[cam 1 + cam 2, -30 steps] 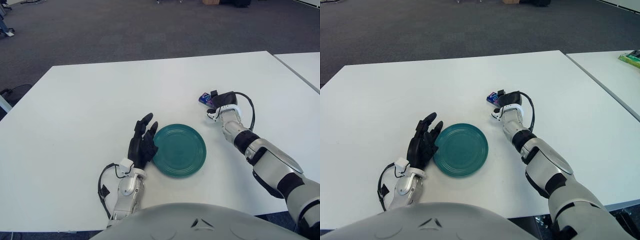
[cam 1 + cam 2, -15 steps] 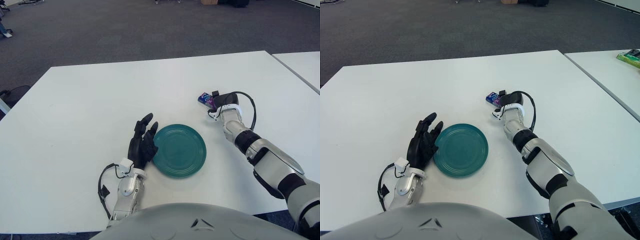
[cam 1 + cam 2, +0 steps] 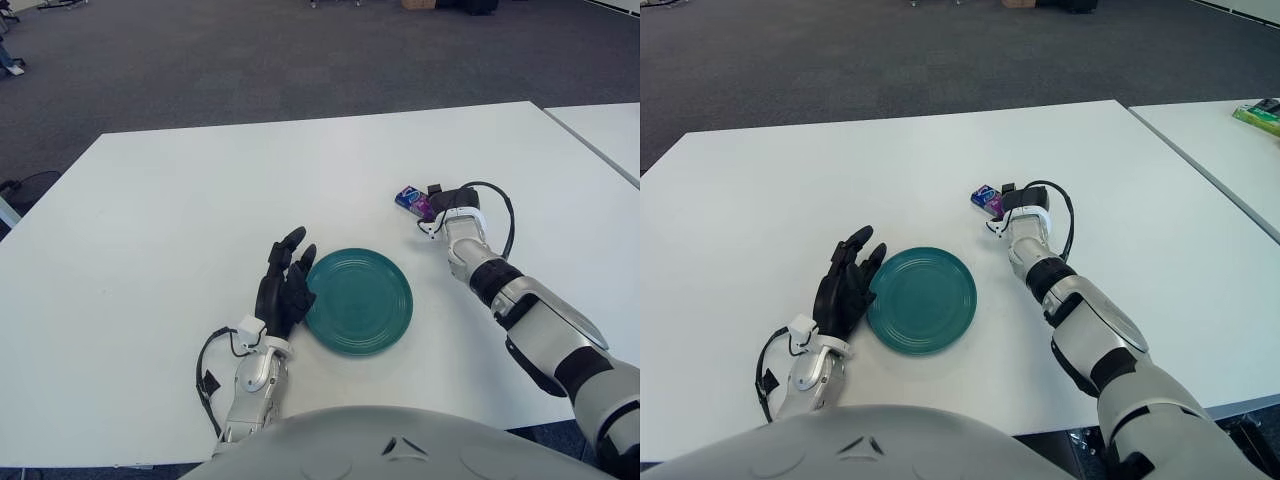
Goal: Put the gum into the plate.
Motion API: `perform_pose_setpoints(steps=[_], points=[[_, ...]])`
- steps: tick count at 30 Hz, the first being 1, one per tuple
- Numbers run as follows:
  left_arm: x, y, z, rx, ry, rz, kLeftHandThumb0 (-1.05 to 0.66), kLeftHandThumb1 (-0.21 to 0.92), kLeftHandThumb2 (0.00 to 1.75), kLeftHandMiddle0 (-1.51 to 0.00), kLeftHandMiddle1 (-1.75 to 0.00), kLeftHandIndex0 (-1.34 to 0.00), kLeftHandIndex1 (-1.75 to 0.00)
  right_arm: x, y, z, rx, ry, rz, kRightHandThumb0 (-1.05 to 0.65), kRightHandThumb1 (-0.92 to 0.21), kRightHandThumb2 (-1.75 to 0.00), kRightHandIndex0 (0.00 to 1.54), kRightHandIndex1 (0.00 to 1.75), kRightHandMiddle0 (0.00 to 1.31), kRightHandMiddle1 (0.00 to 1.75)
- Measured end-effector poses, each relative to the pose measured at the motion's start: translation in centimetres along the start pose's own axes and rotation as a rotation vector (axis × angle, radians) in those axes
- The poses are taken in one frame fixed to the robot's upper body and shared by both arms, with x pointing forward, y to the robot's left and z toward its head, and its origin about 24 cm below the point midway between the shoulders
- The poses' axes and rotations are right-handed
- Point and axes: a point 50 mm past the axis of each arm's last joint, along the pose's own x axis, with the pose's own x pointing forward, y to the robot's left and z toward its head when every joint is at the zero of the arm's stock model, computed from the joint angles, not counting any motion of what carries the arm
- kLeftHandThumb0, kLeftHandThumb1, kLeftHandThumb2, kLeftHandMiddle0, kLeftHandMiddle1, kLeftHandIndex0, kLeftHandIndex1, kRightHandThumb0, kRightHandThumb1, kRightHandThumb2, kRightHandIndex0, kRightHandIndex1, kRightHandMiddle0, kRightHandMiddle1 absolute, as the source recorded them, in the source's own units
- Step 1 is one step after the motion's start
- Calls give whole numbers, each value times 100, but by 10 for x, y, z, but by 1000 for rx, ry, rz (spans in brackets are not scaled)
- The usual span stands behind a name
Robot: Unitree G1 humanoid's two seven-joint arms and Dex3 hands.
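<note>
A small blue and purple gum pack [image 3: 409, 199] lies on the white table [image 3: 180, 200], up and to the right of the teal plate [image 3: 360, 300]. My right hand [image 3: 446, 199] is right against the pack's right side, its dark tip touching the pack; a grasp cannot be made out. Nothing lies in the plate. My left hand [image 3: 285, 280] shows beside the plate's left rim, black fingers [image 3: 291, 243] stretched out and holding nothing.
A second white table [image 3: 610, 130] stands to the right across a narrow gap, with a green item [image 3: 1262, 115] on it. Dark carpet lies beyond the table's far edge. Cables loop at both wrists.
My right hand has tipped forward and edged slightly away from me at the gum pack. The pack has barely shifted. The left hand and the plate have not moved.
</note>
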Motion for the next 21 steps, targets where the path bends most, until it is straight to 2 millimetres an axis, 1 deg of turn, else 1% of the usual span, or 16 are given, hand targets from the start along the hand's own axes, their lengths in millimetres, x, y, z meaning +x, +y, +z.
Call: perform_pose_setpoints(steps=[4, 9, 10, 11, 12, 13, 14, 15, 16, 18, 20, 21], points=[[0, 0, 1, -8, 2, 1, -95, 92, 92, -55, -1, -18, -75, 0, 0, 0, 5, 0, -2, -71, -92, -90, 36, 1, 0, 40], [0, 0, 1, -11, 5, 0, -94, 92, 92, -54, 0, -18, -75, 1, 1, -1, 22, -2, -16, -71, -92, -91, 42, 2, 0, 54], [0, 0, 1, -11, 5, 0, -94, 92, 92, -53, 0, -17, -75, 1, 1, -2, 25, -2, -20, -69, -92, -90, 49, 5, 11, 79], [0, 0, 1, -12, 6, -1, -94, 92, 92, -53, 0, -17, -75, 1, 2, -2, 30, -3, -30, -67, -92, -90, 54, 6, 17, 97], [0, 0, 1, -12, 6, -2, -94, 92, 93, -53, 0, -18, -75, 2, 2, -2, 37, -6, -41, -65, -92, -89, 62, 10, 27, 112], [0, 0, 1, -12, 7, -2, -95, 92, 93, -53, 0, -18, -75, 2, 2, -3, 41, -9, -55, -64, -92, -88, 65, 12, 30, 117], [0, 0, 1, -12, 7, -3, -95, 92, 93, -53, 0, -19, -75, 2, 3, -3, 45, -10, -65, -61, -92, -86, 64, 44, 37, 129], [0, 0, 1, -12, 7, -3, -95, 92, 93, -54, -1, -19, -76, 3, 3, -3, 47, -13, -82, -59, -92, -85, 62, 59, 39, 133], [0, 0, 1, -13, 7, -4, -95, 92, 93, -54, -1, -19, -76, 3, 3, -4, 48, -15, -96, -56, -92, -84, 59, 92, 44, 141], [0, 0, 2, -13, 9, -5, -94, 92, 93, -54, -1, -20, -76, 4, 4, -4, 49, -17, -118, -53, -92, -81, 57, 132, 49, 152], [1, -1, 2, -13, 9, -7, -94, 92, 93, -54, -1, -20, -76, 5, 3, -4, 53, -18, -136, -51, -92, -80, 57, 149, 51, 156], [1, -1, 2, -13, 9, -8, -94, 92, 93, -54, -1, -20, -76, 6, 3, -4, 55, -18, -144, -51, -92, -79, 58, 154, 52, 158]])
